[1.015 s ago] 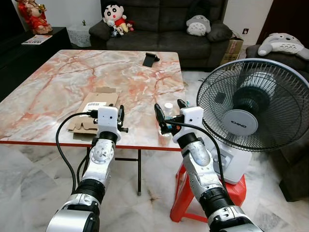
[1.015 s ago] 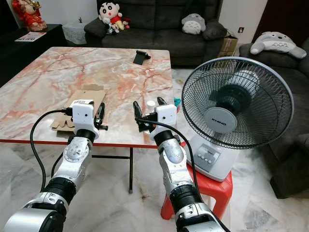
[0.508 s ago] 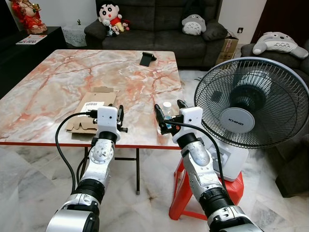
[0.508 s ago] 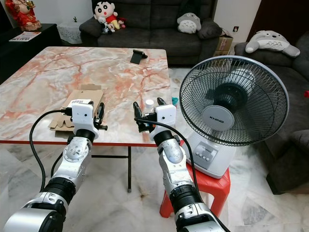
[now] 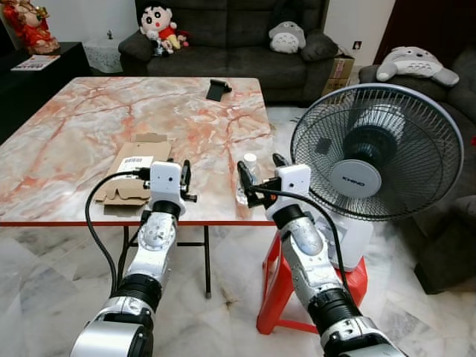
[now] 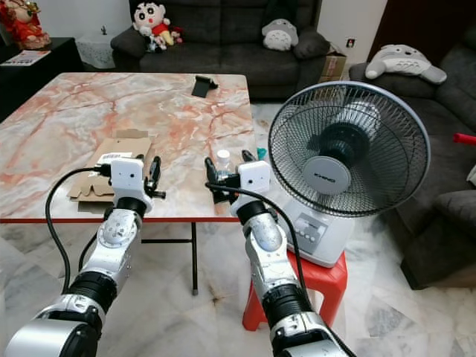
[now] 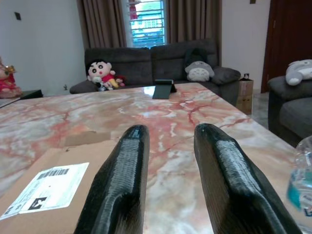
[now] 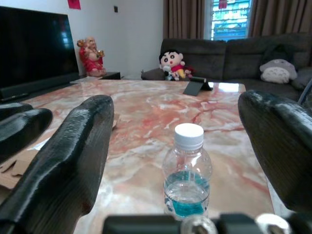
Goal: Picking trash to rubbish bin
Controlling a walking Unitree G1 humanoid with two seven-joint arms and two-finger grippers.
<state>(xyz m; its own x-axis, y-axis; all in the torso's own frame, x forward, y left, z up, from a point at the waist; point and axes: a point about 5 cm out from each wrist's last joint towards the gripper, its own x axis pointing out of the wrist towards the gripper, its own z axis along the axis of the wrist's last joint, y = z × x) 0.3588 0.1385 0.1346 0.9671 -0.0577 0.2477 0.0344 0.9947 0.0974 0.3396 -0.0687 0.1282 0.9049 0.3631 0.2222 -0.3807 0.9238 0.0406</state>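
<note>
Small clear plastic bottle w/ white cap (image 8: pixel 188 174): stands upright on the pink-veined marble table top (image 5: pixel 89 126), near its front right corner. Contents: a little clear liquid at the bottom; teal label band, text not legible.

Right gripper (image 5: pixel 258 175): fingers spread wide, level w/ the bottle, one finger each side in the right wrist view; bottle sits between them but farther out, not touching.

Left gripper (image 5: pixel 184 178): fingers slightly apart, nothing between them, over the table's front edge.

Flattened brown cardboard box (image 5: pixel 136 165): lies flat on the table just beyond the left gripper; white shipping label w/ barcode (image 7: pixel 47 187), text too small to read.

Black phone stand (image 5: pixel 217 90): far side of table.

Grey-and-white pedestal fan (image 5: pixel 368 152): on red plastic stool (image 5: pixel 277 294), right of table; badge reads approx. "KHIND".

Dark sofa (image 5: pixel 230 37) w/ plush toys behind.
</note>
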